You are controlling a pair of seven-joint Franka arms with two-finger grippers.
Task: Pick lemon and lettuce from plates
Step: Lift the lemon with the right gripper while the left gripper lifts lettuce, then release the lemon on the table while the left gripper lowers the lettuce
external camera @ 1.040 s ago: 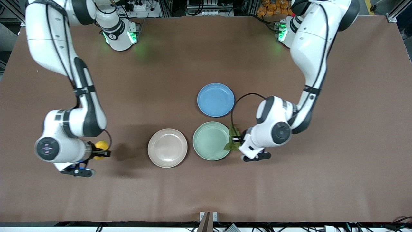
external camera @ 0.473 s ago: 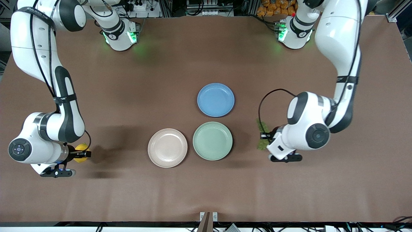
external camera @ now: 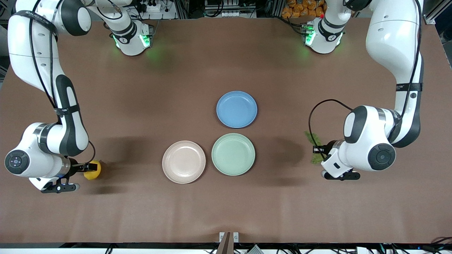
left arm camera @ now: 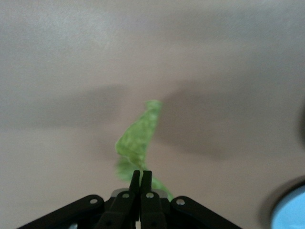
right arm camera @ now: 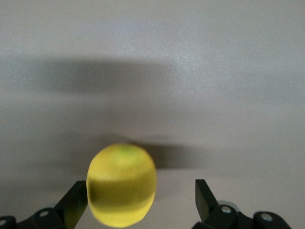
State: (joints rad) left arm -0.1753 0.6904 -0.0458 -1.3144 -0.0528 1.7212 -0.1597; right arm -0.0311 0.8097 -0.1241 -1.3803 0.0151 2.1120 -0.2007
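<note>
Left arm is carrying its load outward from the mint plate. Right pincer is spreading, releasing lemon; I'm moving left pincer, pinching lettuce, over desk.

Both arms glossy white shells, rounded segments, black joint bands between links. Round grey-black end caps on the wrist joints. Bases glow green from status lights. Thin black cable runs along each arm, strapped by black bands at the forearm, looping free near the wrist. Small dark lettering on the left arm's upper link. Left gripper black, angled linkage bars with silver screws. Right gripper black, blocky fingers, silver screws at the finger bases.
</note>
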